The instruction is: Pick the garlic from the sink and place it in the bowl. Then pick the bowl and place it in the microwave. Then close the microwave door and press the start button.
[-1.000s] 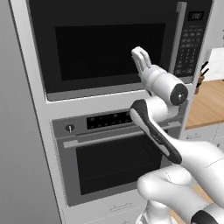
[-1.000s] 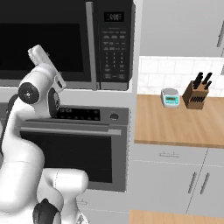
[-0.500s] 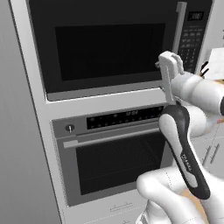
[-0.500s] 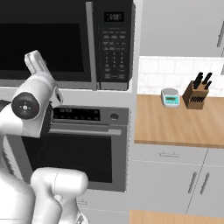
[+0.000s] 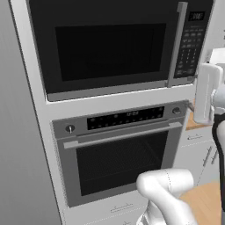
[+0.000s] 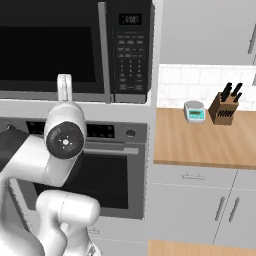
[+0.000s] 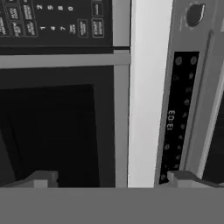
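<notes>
- Black microwave [image 5: 110, 46] sits built in above the oven [image 5: 121, 154], and its door [image 5: 105, 48] is shut, with the vertical grey handle [image 5: 175, 44] running down the right side just left of the keypad panel [image 5: 188, 41].
- Same unit from the right base view: dark window on the left, keypad [image 6: 131, 52] on the right, small display at the top of the panel.
- White arm comes up in front of the oven, and the gripper [image 6: 64, 88] pokes up right at the bottom edge of the microwave, left of the handle.
- From the left base view the hand is at the right edge, a white block [image 5: 206, 92] just below and to the right of the keypad.
- Hand view is rolled sideways. You get the keypad digits along the top, the dark microwave window below it, then a white strip of cabinet, then the oven's control strip [image 7: 177, 118] with its knob [image 7: 194, 14].
- Fingers are spread wide: one tip [image 7: 41, 178] at bottom left and the other at bottom right, nothing between them.
- Off to the right there's a wooden surface [image 6: 200, 142] with a knife block [image 6: 225, 107] and a small kitchen scale [image 6: 194, 111] against the white tile wall.
- Can't tell what's inside the microwave, the window is just dark.
</notes>
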Controlling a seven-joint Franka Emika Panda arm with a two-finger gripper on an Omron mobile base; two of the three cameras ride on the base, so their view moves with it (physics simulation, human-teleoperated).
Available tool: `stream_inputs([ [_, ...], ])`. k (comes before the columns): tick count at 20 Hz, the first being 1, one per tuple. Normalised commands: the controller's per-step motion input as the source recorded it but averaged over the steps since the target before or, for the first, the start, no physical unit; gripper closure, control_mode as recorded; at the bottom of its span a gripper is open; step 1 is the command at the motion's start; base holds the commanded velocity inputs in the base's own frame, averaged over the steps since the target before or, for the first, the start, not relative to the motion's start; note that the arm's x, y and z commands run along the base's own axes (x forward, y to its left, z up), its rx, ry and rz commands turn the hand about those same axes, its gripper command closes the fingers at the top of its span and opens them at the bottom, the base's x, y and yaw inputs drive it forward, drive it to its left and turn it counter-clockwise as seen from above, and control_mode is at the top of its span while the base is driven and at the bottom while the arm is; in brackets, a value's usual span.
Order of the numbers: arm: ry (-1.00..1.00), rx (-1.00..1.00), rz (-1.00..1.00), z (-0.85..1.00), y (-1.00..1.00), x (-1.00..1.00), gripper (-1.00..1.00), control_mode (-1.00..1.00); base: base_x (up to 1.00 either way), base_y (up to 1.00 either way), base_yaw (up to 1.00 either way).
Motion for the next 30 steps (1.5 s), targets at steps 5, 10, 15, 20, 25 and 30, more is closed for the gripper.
stream_inputs([
  [5,0.14,0.18,0.17,-0.22,-0.25,-0.05,-1.0,-1.0,0.0,0.0,0.0],
  [10,0.03,0.11,0.14,-0.15,-0.27,0.33,-1.0,-1.0,0.0,0.0,0.0],
  [15,0.03,0.08,0.05,-0.14,-0.41,0.22,-1.0,-1.0,0.0,0.0,0.0],
  [20,0.05,0.08,0.06,-0.18,-0.35,0.44,-1.0,-1.0,0.0,0.0,0.0],
  [25,0.0,0.04,0.03,0.0,-0.08,0.47,-1.0,-1.0,0.0,0.0,0.0],
  [30,0.0,0.03,0.0,0.0,0.0,0.47,-1.0,-1.0,0.0,0.0,0.0],
])
